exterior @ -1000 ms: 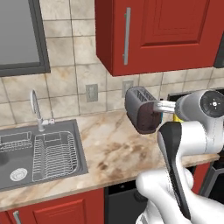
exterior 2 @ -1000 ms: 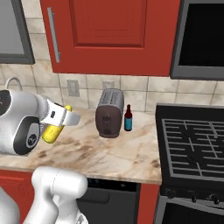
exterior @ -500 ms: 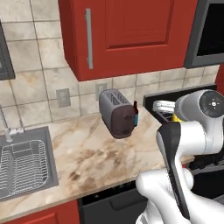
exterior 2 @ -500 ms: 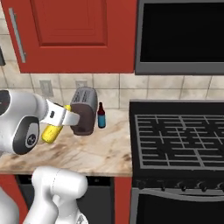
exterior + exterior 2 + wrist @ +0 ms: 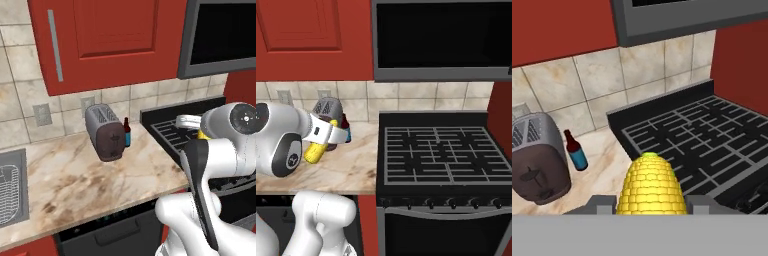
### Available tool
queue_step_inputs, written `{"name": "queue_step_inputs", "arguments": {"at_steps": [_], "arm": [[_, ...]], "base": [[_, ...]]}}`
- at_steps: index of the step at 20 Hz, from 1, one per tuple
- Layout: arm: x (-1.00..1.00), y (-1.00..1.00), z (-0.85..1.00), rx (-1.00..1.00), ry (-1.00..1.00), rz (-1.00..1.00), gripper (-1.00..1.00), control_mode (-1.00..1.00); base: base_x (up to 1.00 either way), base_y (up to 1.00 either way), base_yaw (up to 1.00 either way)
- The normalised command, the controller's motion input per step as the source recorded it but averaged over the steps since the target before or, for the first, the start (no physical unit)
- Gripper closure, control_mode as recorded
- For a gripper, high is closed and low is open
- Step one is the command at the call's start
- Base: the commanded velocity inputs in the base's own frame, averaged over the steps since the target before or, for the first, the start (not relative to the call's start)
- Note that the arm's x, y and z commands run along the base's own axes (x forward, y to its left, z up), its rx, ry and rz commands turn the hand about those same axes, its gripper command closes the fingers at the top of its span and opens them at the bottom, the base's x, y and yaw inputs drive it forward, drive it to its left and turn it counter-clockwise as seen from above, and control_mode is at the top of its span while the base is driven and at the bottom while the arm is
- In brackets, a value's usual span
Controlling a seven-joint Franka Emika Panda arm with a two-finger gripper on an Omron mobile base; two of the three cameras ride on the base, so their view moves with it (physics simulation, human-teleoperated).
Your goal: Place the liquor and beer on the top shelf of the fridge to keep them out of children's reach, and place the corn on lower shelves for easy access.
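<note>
While our gripper (image 5: 651, 209) clamps the corn (image 5: 651, 186), we see the beer (image 5: 575, 149) beside the toaster (image 5: 536, 162) near the counter's (image 5: 75, 175) back edge.

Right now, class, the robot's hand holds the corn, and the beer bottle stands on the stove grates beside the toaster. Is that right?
Not quite. The hand does hold the corn, but the beer bottle stands on the marble counter beside the toaster, not on the stove grates. The hand view shows it.

Corn (image 5: 650, 185): yellow cob, clamped between the jaws, held above the tabletop. Beer (image 5: 127, 132): dark red-brown bottle, blue label, upright near the tabletop's rear edge.
</note>
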Motion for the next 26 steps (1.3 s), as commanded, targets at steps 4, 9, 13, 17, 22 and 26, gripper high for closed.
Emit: {"name": "queue_step_inputs", "arguments": {"at_steps": [4,9,13,17,22,26], "arm": [[0.0,0.0,0.0,0.0,0.0,0.0,1.0,1.0],[0.0,0.0,0.0,0.0,0.0,0.0,1.0,1.0],[0.0,0.0,0.0,0.0,0.0,0.0,1.0,1.0],[0.0,0.0,0.0,0.0,0.0,0.0,1.0,1.0],[0.0,0.0,0.0,0.0,0.0,0.0,1.0,1.0],[0.0,0.0,0.0,0.0,0.0,0.0,1.0,1.0]], "base": [[0.0,-0.41,0.06],[0.0,-0.42,0.18],[-0.15,-0.34,0.26],[-0.45,-0.22,0.26],[-0.54,-0.19,0.24],[-0.23,-0.44,0.17]]}}
